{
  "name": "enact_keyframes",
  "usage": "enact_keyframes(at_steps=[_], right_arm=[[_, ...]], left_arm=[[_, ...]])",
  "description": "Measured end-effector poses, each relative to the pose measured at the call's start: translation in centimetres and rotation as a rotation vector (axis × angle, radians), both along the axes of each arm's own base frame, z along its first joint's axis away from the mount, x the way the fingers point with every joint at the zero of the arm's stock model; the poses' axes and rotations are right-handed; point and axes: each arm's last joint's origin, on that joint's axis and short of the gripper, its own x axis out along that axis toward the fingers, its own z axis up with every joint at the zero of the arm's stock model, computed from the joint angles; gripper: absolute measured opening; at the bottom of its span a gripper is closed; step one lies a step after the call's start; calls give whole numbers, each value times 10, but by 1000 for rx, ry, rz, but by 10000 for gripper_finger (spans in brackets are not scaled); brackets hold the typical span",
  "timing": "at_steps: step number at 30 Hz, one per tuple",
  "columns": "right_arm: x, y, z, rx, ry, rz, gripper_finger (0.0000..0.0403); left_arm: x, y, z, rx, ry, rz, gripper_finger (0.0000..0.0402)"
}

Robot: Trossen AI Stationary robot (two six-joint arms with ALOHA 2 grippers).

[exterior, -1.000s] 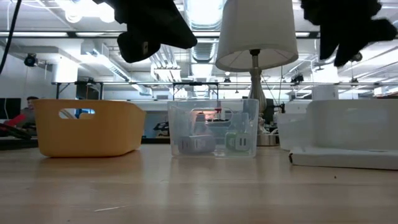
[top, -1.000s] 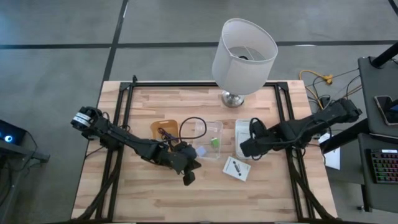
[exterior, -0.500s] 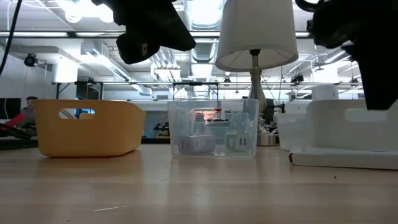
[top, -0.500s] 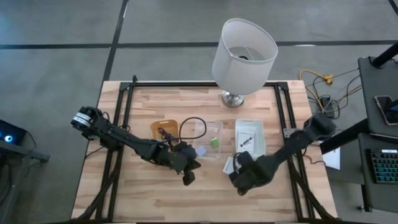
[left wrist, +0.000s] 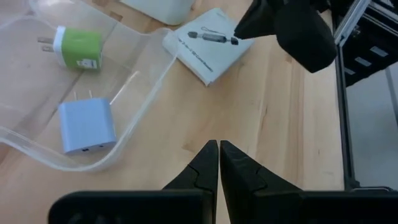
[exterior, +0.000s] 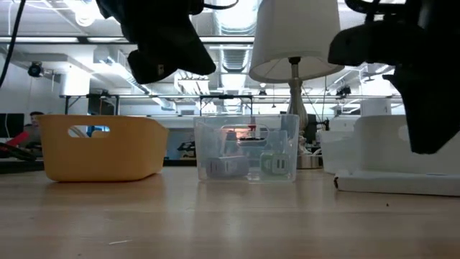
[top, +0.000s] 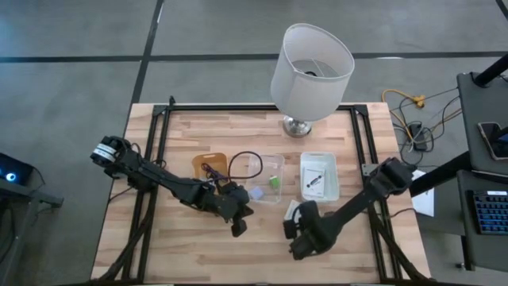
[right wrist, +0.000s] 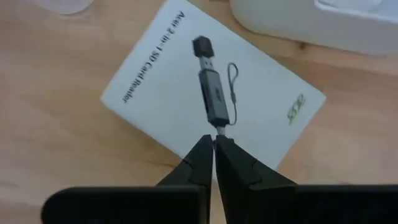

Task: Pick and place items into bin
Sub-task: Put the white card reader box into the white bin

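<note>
High view: the left gripper [top: 238,229] hangs with fingers pressed together, holding nothing, bare wood in front of it and the clear bin [top: 265,176] just beyond, its rim close to the fingertips. In the bin lie a green plug block [left wrist: 77,47] and a pale-blue one [left wrist: 87,125]. The right gripper [top: 296,248], likewise pinched together and holding nothing, hovers over the white printed card packet [right wrist: 211,104], which lies flat just before the white tray [top: 320,175] and pictures a dark card reader.

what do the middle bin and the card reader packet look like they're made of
Middle bin: seemingly clear glossy plastic; the wood and chargers show through its walls. Card reader packet: probably white printed card or paper, flat with crisp edges; matte look, though a film wrap can't be excluded.
</note>
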Motion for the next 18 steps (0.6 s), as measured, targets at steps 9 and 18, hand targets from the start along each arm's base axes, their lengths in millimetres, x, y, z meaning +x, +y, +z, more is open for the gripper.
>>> enact_keyframes(at_steps=[9, 18], right_arm=[[3, 14, -17, -62, 123, -51, 8], [6, 18, -23, -89, 160, -40, 8]], left_arm=[[-1, -1, -2, -29, 15, -39, 0], [-1, -2, -1, -42, 19, -55, 0]])
